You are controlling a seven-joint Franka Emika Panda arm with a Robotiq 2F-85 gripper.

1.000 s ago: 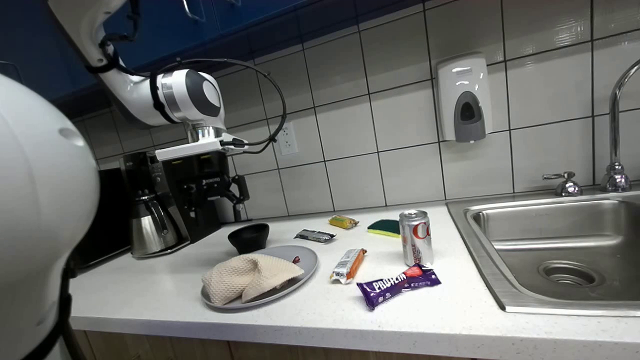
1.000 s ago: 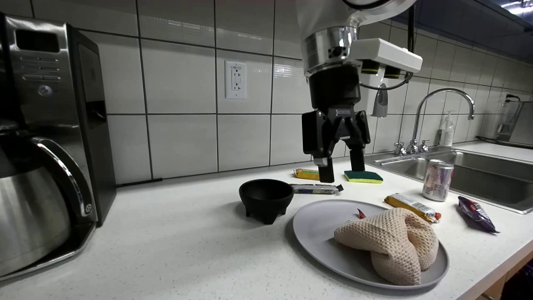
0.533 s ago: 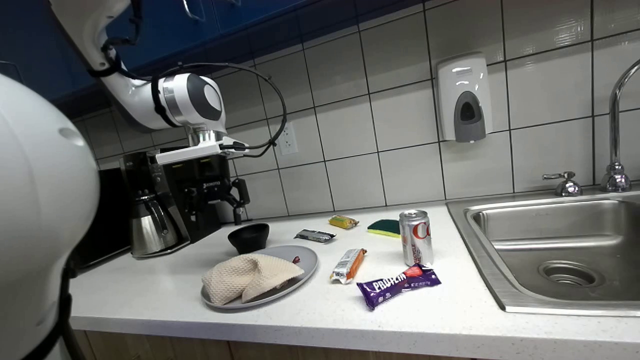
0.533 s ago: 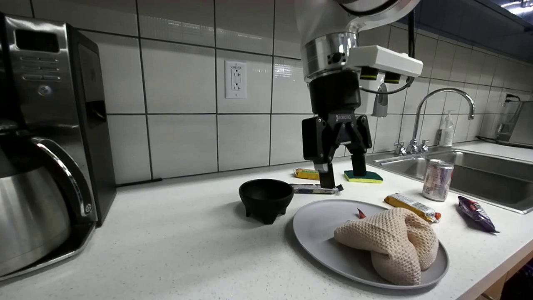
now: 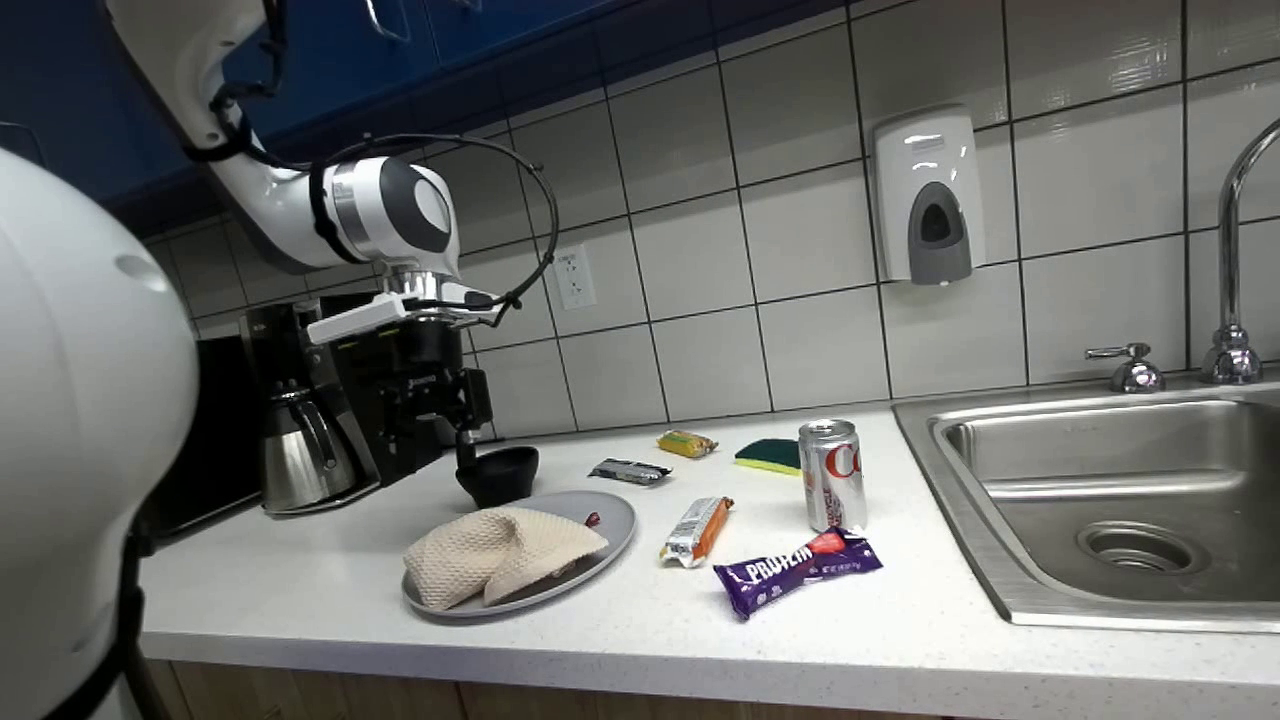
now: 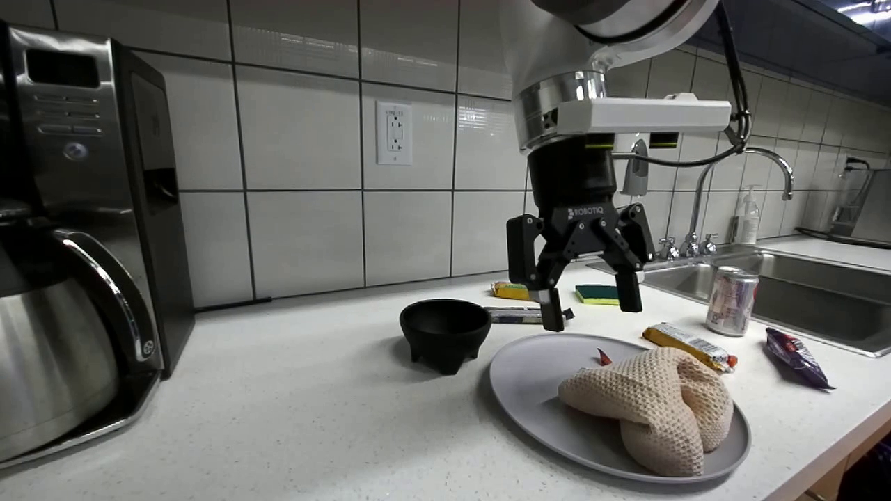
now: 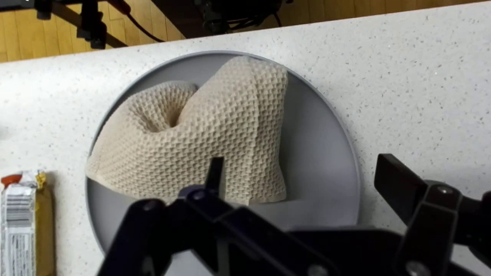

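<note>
My gripper [image 6: 592, 309] hangs open above the counter near the far edge of a grey plate [image 6: 529, 396], with nothing between its fingers. On the plate lies a folded beige waffle-textured cloth [image 6: 661, 403]. A small red tip [image 6: 603, 357] pokes out beside the cloth; the rest of that thing is hidden. In the wrist view the plate [image 7: 322, 153] and cloth [image 7: 230, 126] lie below the spread jaws, one finger [image 7: 215, 172] overlapping the cloth in the picture. A black footed bowl [image 6: 445, 334] stands beside the plate; in an exterior view a fingertip appears in front of this bowl [image 5: 500, 480].
Around the plate lie an orange-and-white bar [image 5: 697, 532], a purple protein bar [image 5: 795, 572], a silver bar [image 5: 629, 472], a yellow bar [image 5: 686, 444] and a sponge [image 5: 768, 455]. A can [image 5: 832, 475] stands near the sink [image 5: 960, 500]. A coffee maker [image 6: 76, 209] is opposite.
The gripper has come down and turned about its vertical axis, and its fingertips now stand closer to the plate. The jaws have stayed open. Things on the counter have not moved.
</note>
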